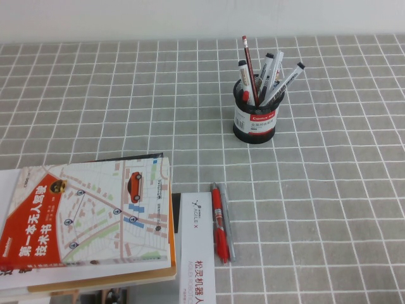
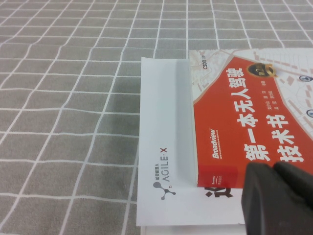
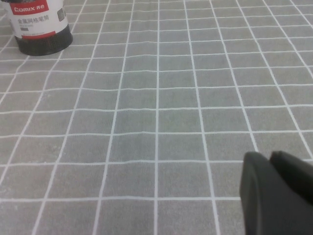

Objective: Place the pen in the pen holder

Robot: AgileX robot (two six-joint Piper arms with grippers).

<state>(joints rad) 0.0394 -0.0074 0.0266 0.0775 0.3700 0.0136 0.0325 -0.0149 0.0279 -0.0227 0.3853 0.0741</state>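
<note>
The pen holder (image 1: 255,120), a round black mesh cup with a white and red label, stands at the back right; its base also shows in the right wrist view (image 3: 41,29). Three white-barrelled marker pens with black caps stand in it, one at the right (image 1: 288,77); I cannot tell which is the task's pen. No such marker lies loose on the table. My left gripper (image 2: 273,167) is shut and empty over the book. My right gripper (image 3: 270,156) is shut and empty over bare cloth. Neither gripper shows in the high view.
A red gel pen (image 1: 219,225) and a thin grey pen (image 1: 228,225) lie side by side at the front centre. A red-and-white book (image 1: 88,215) lies on a white booklet (image 1: 196,253) at the front left. A red pencil (image 1: 248,60) also stands in the holder.
</note>
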